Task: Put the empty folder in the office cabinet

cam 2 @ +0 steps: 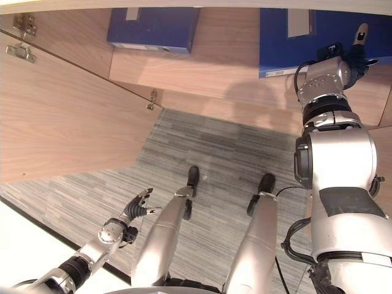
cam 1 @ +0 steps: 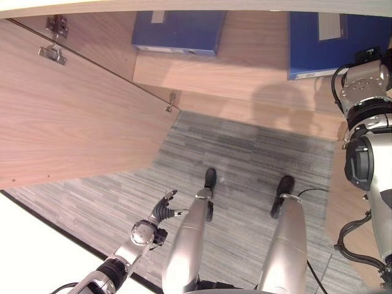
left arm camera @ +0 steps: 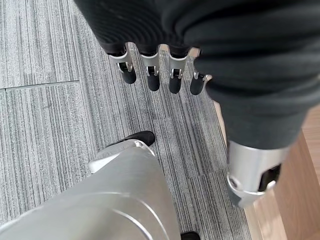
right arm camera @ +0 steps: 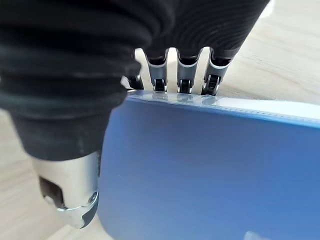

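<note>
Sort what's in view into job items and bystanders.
Job:
- blue folder under the right hand, fingers over its edge
- cabinet shelf
- open cabinet door

Bystanders:
- second blue folder on the shelf
- left hand, low over the carpet, holding nothing

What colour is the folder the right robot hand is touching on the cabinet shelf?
Blue. The folder shows best in the right wrist view, under the right robot hand.

The light wood cabinet shelf (cam 1: 245, 67) carries two blue folders lying flat on it: one blue folder (cam 1: 177, 30) towards the left and a second blue folder (cam 2: 288, 37) well apart to its right. Below the shelf spreads a grey striped carpet floor (cam 1: 245, 165), beside the open wood-grain cabinet door (cam 1: 67, 116).
</note>
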{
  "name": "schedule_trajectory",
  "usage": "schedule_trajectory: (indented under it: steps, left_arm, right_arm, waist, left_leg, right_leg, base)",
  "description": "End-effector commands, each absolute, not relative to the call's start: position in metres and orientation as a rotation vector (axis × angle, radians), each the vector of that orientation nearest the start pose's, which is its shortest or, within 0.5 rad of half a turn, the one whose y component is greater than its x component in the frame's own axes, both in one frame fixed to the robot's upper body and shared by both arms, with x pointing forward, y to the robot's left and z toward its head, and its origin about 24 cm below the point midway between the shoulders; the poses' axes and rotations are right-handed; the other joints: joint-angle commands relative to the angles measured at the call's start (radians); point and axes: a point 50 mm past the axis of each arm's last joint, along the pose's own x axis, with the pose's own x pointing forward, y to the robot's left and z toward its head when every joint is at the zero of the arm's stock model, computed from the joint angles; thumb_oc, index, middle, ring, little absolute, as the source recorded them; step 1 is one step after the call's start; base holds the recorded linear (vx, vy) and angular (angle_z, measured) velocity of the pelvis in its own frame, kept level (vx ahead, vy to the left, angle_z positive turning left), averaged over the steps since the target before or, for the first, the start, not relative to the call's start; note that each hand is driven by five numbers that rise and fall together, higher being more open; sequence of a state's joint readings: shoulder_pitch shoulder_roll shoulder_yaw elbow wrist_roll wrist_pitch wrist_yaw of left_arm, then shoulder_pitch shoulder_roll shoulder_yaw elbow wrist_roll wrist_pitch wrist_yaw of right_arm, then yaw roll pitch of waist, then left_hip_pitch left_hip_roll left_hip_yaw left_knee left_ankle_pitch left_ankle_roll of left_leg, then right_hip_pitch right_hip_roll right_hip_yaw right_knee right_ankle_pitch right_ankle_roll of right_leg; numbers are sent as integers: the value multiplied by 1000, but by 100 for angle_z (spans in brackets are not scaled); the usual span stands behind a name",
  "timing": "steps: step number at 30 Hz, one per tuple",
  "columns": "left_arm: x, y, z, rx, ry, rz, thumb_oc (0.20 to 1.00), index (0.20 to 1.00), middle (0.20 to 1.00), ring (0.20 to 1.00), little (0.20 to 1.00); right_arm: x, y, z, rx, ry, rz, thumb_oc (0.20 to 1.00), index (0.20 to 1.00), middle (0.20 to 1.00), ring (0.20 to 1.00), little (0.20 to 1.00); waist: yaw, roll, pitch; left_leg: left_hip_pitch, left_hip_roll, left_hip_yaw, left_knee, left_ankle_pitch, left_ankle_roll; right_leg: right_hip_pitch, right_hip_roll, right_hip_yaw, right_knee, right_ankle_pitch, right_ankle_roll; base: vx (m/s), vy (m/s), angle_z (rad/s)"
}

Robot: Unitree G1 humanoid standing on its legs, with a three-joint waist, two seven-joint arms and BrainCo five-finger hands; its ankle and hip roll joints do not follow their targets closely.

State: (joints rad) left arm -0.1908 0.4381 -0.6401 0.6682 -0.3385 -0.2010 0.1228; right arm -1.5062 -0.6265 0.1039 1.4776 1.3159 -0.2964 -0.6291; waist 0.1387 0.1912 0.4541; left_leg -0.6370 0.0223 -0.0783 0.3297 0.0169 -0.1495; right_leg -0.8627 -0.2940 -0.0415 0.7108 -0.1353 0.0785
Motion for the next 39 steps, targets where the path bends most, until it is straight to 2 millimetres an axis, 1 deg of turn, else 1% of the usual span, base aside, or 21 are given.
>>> schedule_trajectory:
  steps: [1, 2, 5, 12, 14, 15, 18, 19, 21, 22, 24, 26, 27, 31, 33, 34, 35, 36, 37, 38, 39]
  left_arm:
    - [223, 196, -74, 398, 487, -232, 1000, 1000, 1000, 1000, 1000]
    - [222, 196, -75, 407, 492, -244, 1000, 1000, 1000, 1000, 1000]
    - [220, 196, -75, 411, 496, -259, 1000, 1000, 1000, 1000, 1000]
    - [214, 197, -78, 398, 511, -276, 1000, 1000, 1000, 1000, 1000]
    - [213, 198, -78, 384, 515, -277, 1000, 1000, 1000, 1000, 1000]
    - [213, 198, -78, 382, 514, -278, 1000, 1000, 1000, 1000, 1000]
    - [209, 198, -80, 365, 528, -287, 1000, 1000, 1000, 1000, 1000]
    - [210, 198, -80, 364, 527, -288, 1000, 1000, 1000, 1000, 1000]
    - [206, 197, -82, 350, 545, -306, 1000, 1000, 1000, 1000, 1000]
    - [206, 196, -82, 347, 543, -308, 1000, 1000, 1000, 1000, 1000]
    - [205, 195, -83, 331, 551, -309, 1000, 1000, 1000, 1000, 1000]
    - [204, 193, -84, 316, 556, -312, 1000, 1000, 1000, 1000, 1000]
    - [205, 192, -84, 314, 557, -315, 1000, 1000, 1000, 1000, 1000]
    - [204, 191, -84, 293, 559, -312, 1000, 1000, 1000, 1000, 1000]
    - [206, 193, -84, 288, 559, -300, 1000, 1000, 1000, 1000, 1000]
    - [206, 192, -85, 287, 563, -303, 1000, 1000, 1000, 1000, 1000]
    - [206, 191, -84, 292, 564, -320, 1000, 1000, 1000, 1000, 1000]
    - [206, 191, -85, 292, 564, -320, 1000, 1000, 1000, 1000, 1000]
    - [206, 191, -84, 292, 564, -323, 1000, 1000, 1000, 1000, 1000]
    - [206, 190, -85, 290, 565, -322, 1000, 1000, 1000, 1000, 1000]
    - [206, 191, -85, 292, 568, -315, 1000, 1000, 1000, 1000, 1000]
  right_arm:
    - [373, -327, 313, 1039, -333, -953, 1000, 1000, 1000, 1000, 1000]
    - [370, -333, 308, 1031, -295, -981, 1000, 1000, 1000, 1000, 1000]
    - [366, -340, 308, 1038, -280, -995, 1000, 1000, 1000, 1000, 1000]
    - [356, -351, 329, 991, -316, -978, 1000, 1000, 1000, 1000, 1000]
    - [352, -353, 347, 974, -380, -926, 1000, 1000, 1000, 1000, 1000]
    - [352, -353, 347, 973, -381, -924, 1000, 1000, 1000, 1000, 1000]
    - [349, -352, 368, 881, -432, -845, 1000, 1000, 1000, 1000, 1000]
    - [349, -352, 368, 880, -432, -845, 1000, 1000, 1000, 1000, 1000]
    - [344, -352, 388, 667, -460, -796, 1000, 1000, 1000, 1000, 1000]
    - [343, -352, 389, 661, -461, -795, 1000, 1000, 1000, 1000, 1000]
    - [341, -355, 391, 546, -448, -798, 1000, 1000, 1000, 1000, 1000]
    - [338, -361, 389, 474, -430, -816, 1000, 1000, 1000, 1000, 1000]
    - [337, -363, 387, 468, -429, -819, 1000, 1000, 1000, 1000, 1000]
    - [338, -368, 378, 519, -441, -803, 1000, 1000, 1000, 1000, 1000]
    - [342, -370, 367, 545, -431, -776, 1000, 1000, 1000, 1000, 1000]
    - [344, -369, 362, 552, -422, -765, 1000, 1000, 1000, 1000, 1000]
    - [348, -368, 352, 573, -400, -755, 1000, 1000, 1000, 1000, 1000]
    - [348, -368, 351, 574, -400, -754, 1000, 1000, 1000, 1000, 1000]
    - [351, -366, 347, 587, -391, -746, 1000, 1000, 1000, 1000, 1000]
    - [359, -358, 339, 642, -385, -723, 1000, 1000, 1000, 1000, 1000]
    - [362, -354, 336, 667, -378, -716, 1000, 1000, 1000, 1000, 1000]
  waist:
    - [12, 20, -2]
    - [12, 19, -11]
    - [19, 23, -18]
    - [36, 28, -40]
    - [48, 30, -48]
    - [47, 31, -47]
    - [57, 37, -54]
    - [57, 37, -54]
    - [67, 37, -61]
    - [67, 40, -60]
    - [68, 39, -61]
    - [68, 39, -61]
    - [67, 40, -61]
    - [66, 43, -60]
    - [64, 45, -58]
    - [62, 44, -59]
    - [64, 52, -56]
    - [62, 48, -64]
    - [63, 50, -68]
    - [66, 59, -64]
    - [68, 60, -68]
  left_leg:
    - [79, 9, -49, -22, -139, 11]
    - [92, 9, -52, -40, -137, 8]
    - [107, 9, -56, -56, -129, 7]
    - [135, 10, -69, -94, -112, 1]
    - [145, 7, -73, -113, -103, 0]
    - [146, 7, -73, -115, -102, 0]
    - [155, 6, -77, -140, -89, 0]
    - [155, 6, -77, -141, -89, 0]
    - [163, 7, -81, -160, -78, 1]
    - [164, 6, -81, -162, -77, 2]
    - [168, 8, -83, -170, -72, 2]
    - [175, 12, -85, -181, -65, 3]
    - [178, 12, -86, -185, -64, 3]
    - [193, 16, -88, -201, -61, 5]
    - [205, 18, -89, -220, -53, 3]
    - [210, 18, -89, -230, -48, 3]
    - [208, 22, -87, -249, -15, 6]
    - [220, 22, -89, -256, -34, 4]
    - [229, 23, -88, -269, -30, 4]
    - [230, 23, -82, -279, -7, 6]
    - [234, 24, -82, -284, -6, 7]
  right_leg:
    - [110, 32, 8, 81, -208, 33]
    - [118, 30, 5, 75, -208, 36]
    - [130, 26, -1, 70, -208, 37]
    - [146, 15, -13, 68, -209, 43]
    - [147, 11, -18, 66, -208, 45]
    - [147, 10, -18, 66, -207, 45]
    - [143, 6, -20, 63, -203, 48]
    - [143, 5, -20, 63, -203, 48]
    - [138, -1, -23, 67, -199, 50]
    - [137, -2, -23, 67, -199, 51]
    - [137, -4, -24, 66, -195, 51]
    - [140, -6, -28, 63, -190, 53]
    - [142, -5, -29, 61, -189, 53]
    - [155, -3, -37, 43, -183, 55]
    - [165, -3, -42, 25, -173, 59]
    - [172, -2, -45, 13, -167, 62]
    - [171, 0, -57, -14, -121, 60]
    - [181, 2, -49, -11, -150, 65]
    - [186, 4, -50, -20, -146, 67]
    - [187, 3, -58, -41, -108, 64]
    - [193, 3, -59, -48, -105, 66]
  base:
    - [0, 0, 0]
    - [0, 0, 0]
    - [16, -13, 8]
    - [4, -22, 3]
    - [-2, -15, 1]
    - [0, 0, 0]
    - [0, 0, 0]
    - [-9, -7, 4]
    - [-4, -1, 7]
    - [-4, 2, 4]
    - [0, 0, 0]
    - [-6, -1, 2]
    - [-10, -6, 5]
    - [-5, -2, 2]
    - [0, 0, 0]
    - [-105, 45, 1]
    - [0, 0, 0]
    - [0, 0, 0]
    - [2, 27, -4]
    - [-100, 55, -3]
    - [0, 21, -4]
